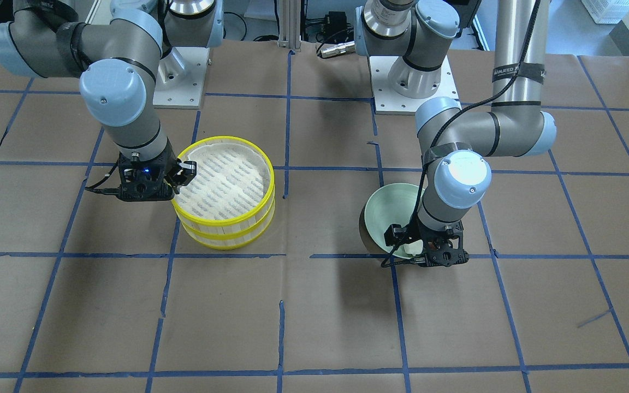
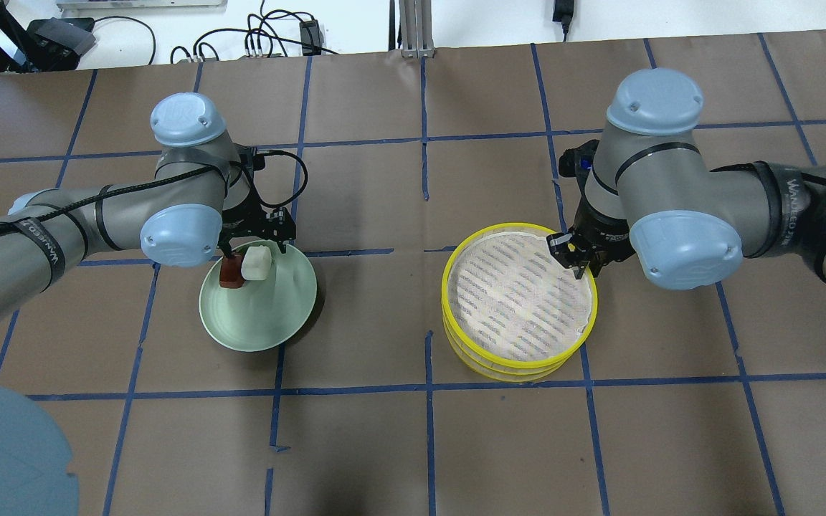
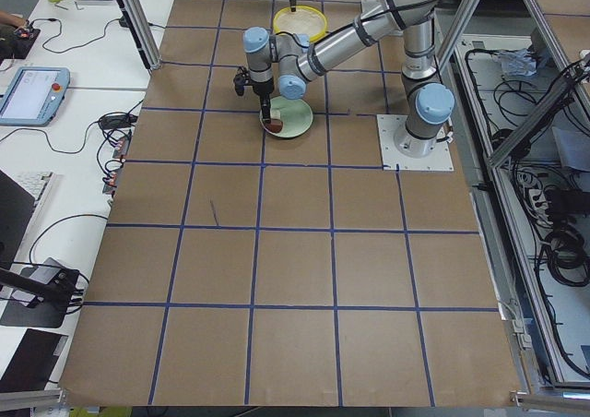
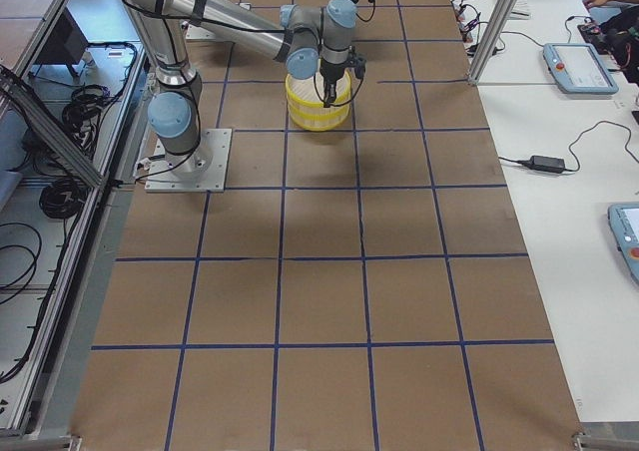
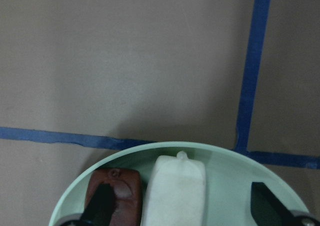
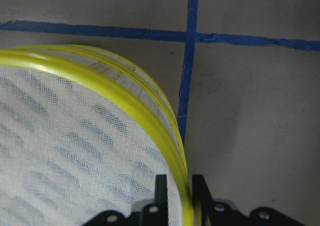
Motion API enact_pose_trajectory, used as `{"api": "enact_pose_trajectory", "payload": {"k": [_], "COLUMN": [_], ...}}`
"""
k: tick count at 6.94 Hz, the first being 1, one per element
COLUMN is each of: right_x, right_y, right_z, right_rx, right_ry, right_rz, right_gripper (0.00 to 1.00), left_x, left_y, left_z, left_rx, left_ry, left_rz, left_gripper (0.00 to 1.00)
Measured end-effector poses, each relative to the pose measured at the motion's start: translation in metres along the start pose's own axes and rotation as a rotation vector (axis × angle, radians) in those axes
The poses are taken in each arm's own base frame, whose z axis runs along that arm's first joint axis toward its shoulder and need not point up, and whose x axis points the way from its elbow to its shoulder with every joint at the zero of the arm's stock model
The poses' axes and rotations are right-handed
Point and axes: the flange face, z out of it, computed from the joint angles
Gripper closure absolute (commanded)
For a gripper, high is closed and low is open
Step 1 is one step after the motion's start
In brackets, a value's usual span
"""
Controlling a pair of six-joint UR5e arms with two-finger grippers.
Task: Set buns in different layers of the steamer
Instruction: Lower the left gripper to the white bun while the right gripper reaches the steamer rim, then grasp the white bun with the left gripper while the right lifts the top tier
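Note:
Two steamer layers [image 2: 513, 363] stand stacked, with yellow rims and an empty white liner on top. My right gripper [image 2: 576, 258] is closing on the top layer's rim [image 6: 125, 98], one finger inside and one outside, as the right wrist view [image 6: 180, 186] shows. The white bun [image 2: 256, 262] and the reddish-brown bun [image 2: 230, 274] lie side by side on the pale green plate [image 2: 255, 322]. My left gripper [image 5: 185, 206] is open and low over the plate, its fingers straddling the white bun [image 5: 175, 186]. One finger [image 5: 102, 206] rests over the brown bun [image 5: 117, 181].
The table is brown paper with a blue tape grid. The plate [image 1: 391, 210] and the steamer [image 1: 227, 221] sit about one grid square apart. The arm bases stand at the robot's edge of the table.

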Motion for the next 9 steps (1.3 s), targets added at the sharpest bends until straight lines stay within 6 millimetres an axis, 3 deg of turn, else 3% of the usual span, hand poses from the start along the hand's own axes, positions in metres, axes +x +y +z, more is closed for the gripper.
{"api": "enact_pose_trajectory", "payload": {"k": [2,4,5,6,8,9], "right_x": [0.001,0.002,0.002,0.002,0.009,0.026], "right_y": [0.001,0.001,0.001,0.002,0.004,0.005], "right_z": [-0.001,-0.002,-0.002,-0.005,-0.021,-0.031], "right_rx": [0.001,0.003,0.004,0.01,0.031,0.035], "right_ry": [0.0,-0.001,-0.002,-0.003,0.004,0.006], "right_rz": [-0.007,-0.006,-0.005,-0.005,-0.014,-0.014], "right_gripper": [0.93,0.95,0.94,0.95,0.95,0.95], "left_x": [0.0,0.011,0.018,0.022,0.024,0.022], "left_y": [0.0,0.005,0.009,0.011,0.011,0.011], "left_z": [-0.005,-0.003,-0.003,-0.003,-0.004,-0.003], "left_rx": [0.006,0.002,0.001,0.001,0.001,0.001], "left_ry": [0.0,-0.003,-0.005,-0.006,-0.012,-0.034], "left_rz": [-0.002,-0.001,-0.006,-0.007,-0.001,0.003], "left_gripper": [0.05,0.31,0.39,0.41,0.94,1.0]}}
